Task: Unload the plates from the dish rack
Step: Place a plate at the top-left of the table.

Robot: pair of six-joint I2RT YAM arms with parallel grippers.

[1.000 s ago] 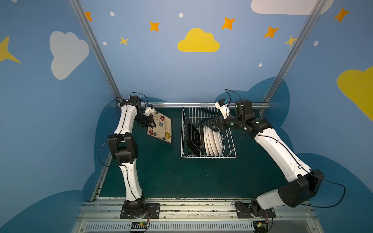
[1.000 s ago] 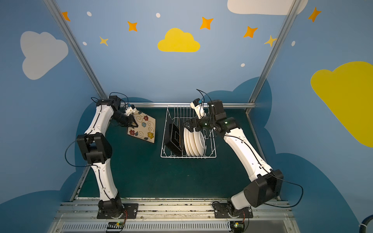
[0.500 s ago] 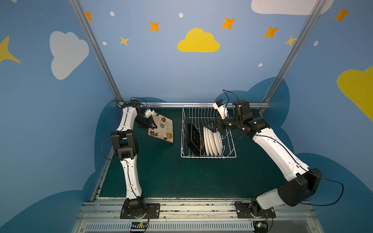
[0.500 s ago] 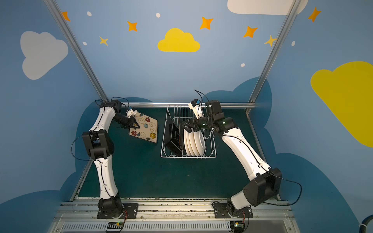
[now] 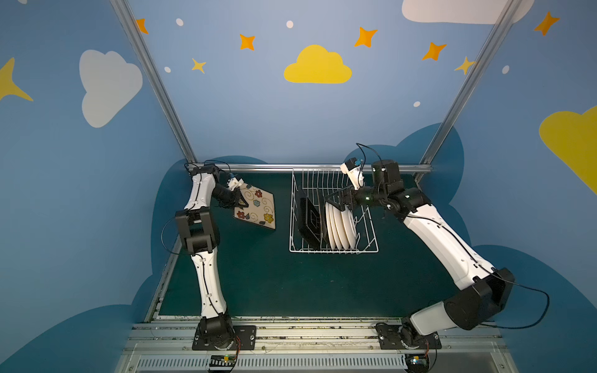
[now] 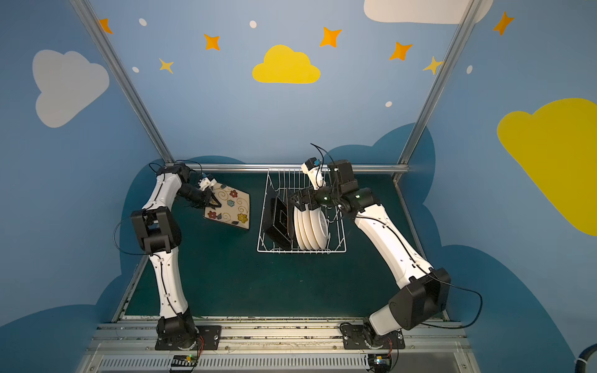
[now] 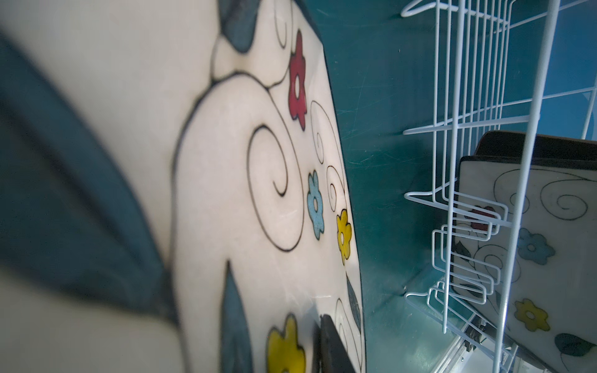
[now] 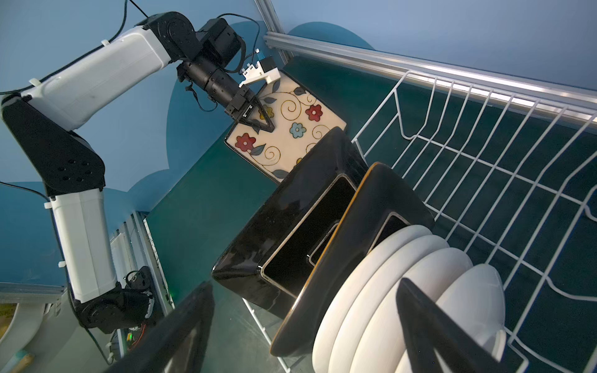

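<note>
Right gripper (image 5: 336, 203) shifted over white plates (image 5: 342, 226), jaws wide

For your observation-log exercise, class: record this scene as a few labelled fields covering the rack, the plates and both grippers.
Rack: white wire, on green table
In rack: two black-backed square plates, four white plates, on edge
Out of rack: flowered plate, left of rack
Left gripper: shut on flowered plate
Right gripper: open, above white plates
</note>
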